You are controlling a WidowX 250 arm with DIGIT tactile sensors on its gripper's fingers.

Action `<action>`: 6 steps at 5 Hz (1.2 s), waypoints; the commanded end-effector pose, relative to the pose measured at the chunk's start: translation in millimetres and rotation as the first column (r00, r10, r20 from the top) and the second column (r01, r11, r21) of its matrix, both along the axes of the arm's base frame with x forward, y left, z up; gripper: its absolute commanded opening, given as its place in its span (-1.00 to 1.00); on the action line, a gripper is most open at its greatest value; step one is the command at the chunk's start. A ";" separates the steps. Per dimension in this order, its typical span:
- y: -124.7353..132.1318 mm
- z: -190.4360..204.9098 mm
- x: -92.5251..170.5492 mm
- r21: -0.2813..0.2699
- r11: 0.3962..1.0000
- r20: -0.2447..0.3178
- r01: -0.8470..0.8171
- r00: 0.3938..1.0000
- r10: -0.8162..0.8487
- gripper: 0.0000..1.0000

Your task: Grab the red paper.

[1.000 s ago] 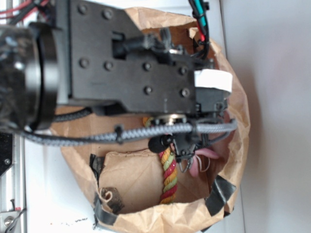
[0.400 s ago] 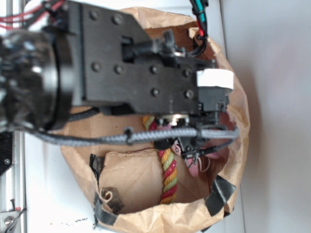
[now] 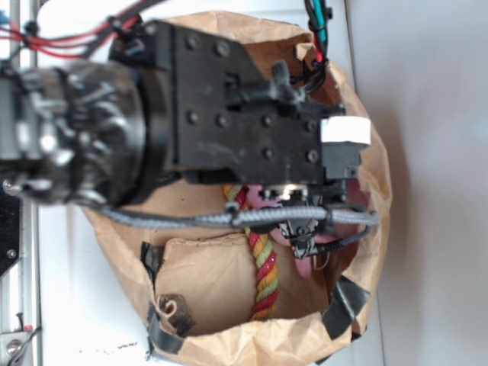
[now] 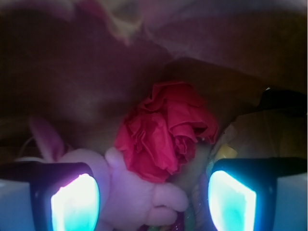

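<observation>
The red paper (image 4: 163, 130), a crumpled rose-like wad, lies inside the bag just ahead of my gripper (image 4: 154, 202) in the wrist view. It rests against the pink plush bunny (image 4: 139, 192), which sits between the two glowing pads (image 4: 74, 202). The jaws stand wide apart and hold nothing. In the exterior view the arm covers the red paper. There my gripper (image 3: 303, 242) hangs low inside the brown paper bag (image 3: 377, 175), beside the bunny's pink edge (image 3: 305, 265).
A red-yellow-green twisted rope (image 3: 264, 274) lies along the bag floor left of the gripper. Bag walls close in all around, with black tape (image 3: 345, 299) at the front corners. A grey braided cable (image 3: 229, 218) crosses above the bag.
The arm has shifted to the right over the bag, and the gripper fingers have moved slightly toward the bag's back. The jaws stay apart.
</observation>
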State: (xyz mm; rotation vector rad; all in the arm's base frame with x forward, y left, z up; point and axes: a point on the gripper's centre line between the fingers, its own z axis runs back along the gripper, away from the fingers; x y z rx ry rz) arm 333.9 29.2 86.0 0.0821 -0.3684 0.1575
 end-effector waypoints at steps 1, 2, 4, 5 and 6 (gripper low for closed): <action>1.5 12.4 22.2 0.019 1.000 0.051 -0.014 0.999 0.013 1.00; 1.0 7.2 29.7 0.021 0.999 0.045 -0.029 0.999 0.028 1.00; -2.5 3.7 37.1 0.005 0.998 0.027 -0.067 0.997 0.067 1.00; -7.1 -1.9 39.0 0.031 0.993 0.005 -0.110 0.994 0.110 1.00; -10.7 -8.9 42.0 0.048 0.990 -0.011 -0.131 0.991 0.132 1.00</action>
